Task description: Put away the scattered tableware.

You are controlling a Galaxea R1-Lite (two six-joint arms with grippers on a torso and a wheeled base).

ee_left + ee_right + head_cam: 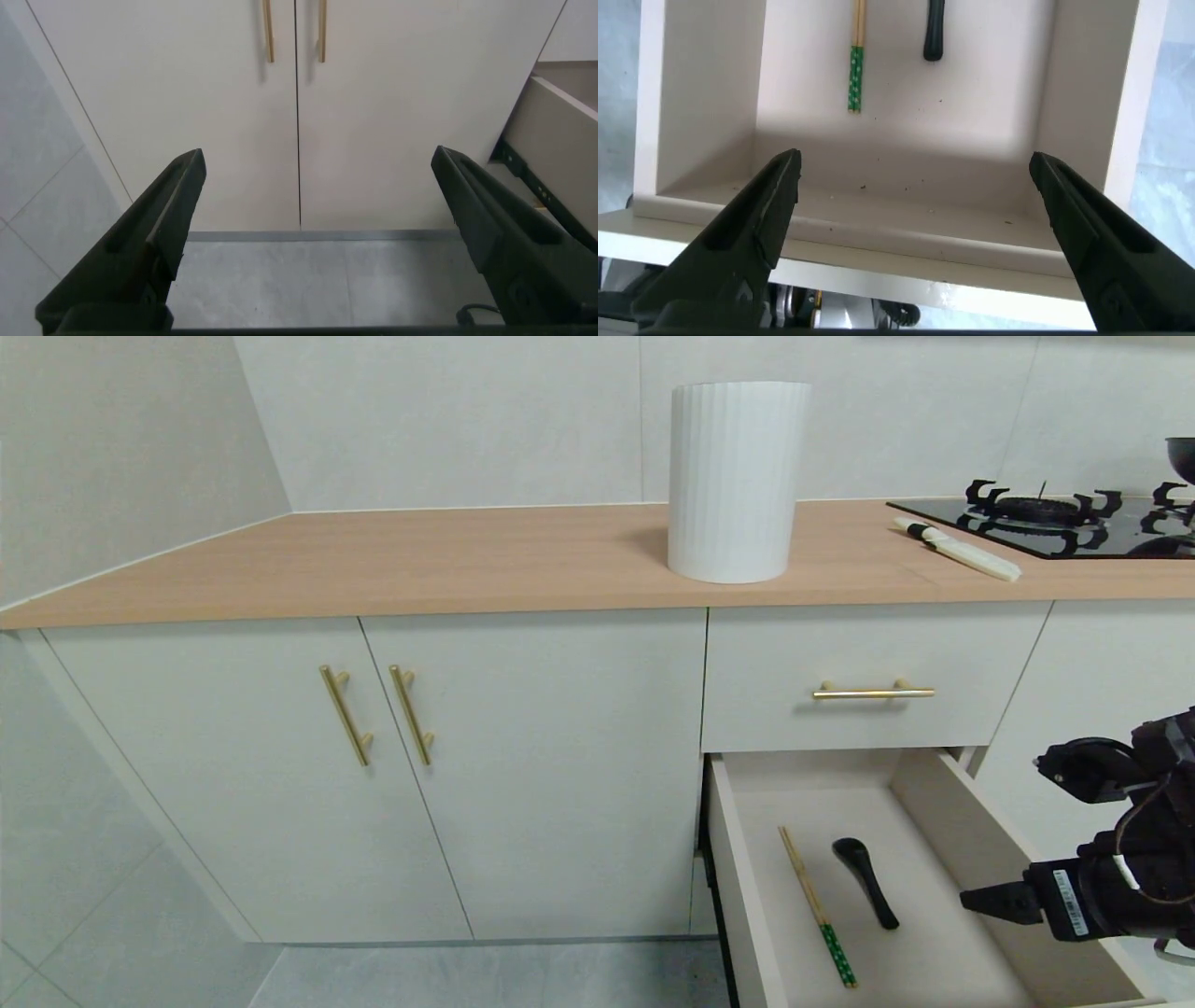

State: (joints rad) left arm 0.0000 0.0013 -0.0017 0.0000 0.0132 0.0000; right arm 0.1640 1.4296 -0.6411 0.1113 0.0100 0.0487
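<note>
The lower drawer (943, 821) stands pulled out. On its floor lie a pair of wooden chopsticks with green ends (818, 907) and, beside them, a black spoon (865, 880). My right gripper (1004, 835) hangs open at the drawer's right side with nothing in it. In the right wrist view its fingers (757, 233) spread over the drawer's front end (906, 201), with the chopsticks (856, 56) and the spoon handle (934, 33) farther in. A white sleeved utensil (957, 549) lies on the counter (467, 560) beside the stove. My left gripper (318, 243) is open, low before the cabinet doors.
A tall white ribbed cylinder (736, 481) stands on the counter. A black gas stove (1055, 523) sits at the far right. The drawer above (873, 691) is shut. Double cabinet doors (373, 775) with gold handles fill the left, grey floor below.
</note>
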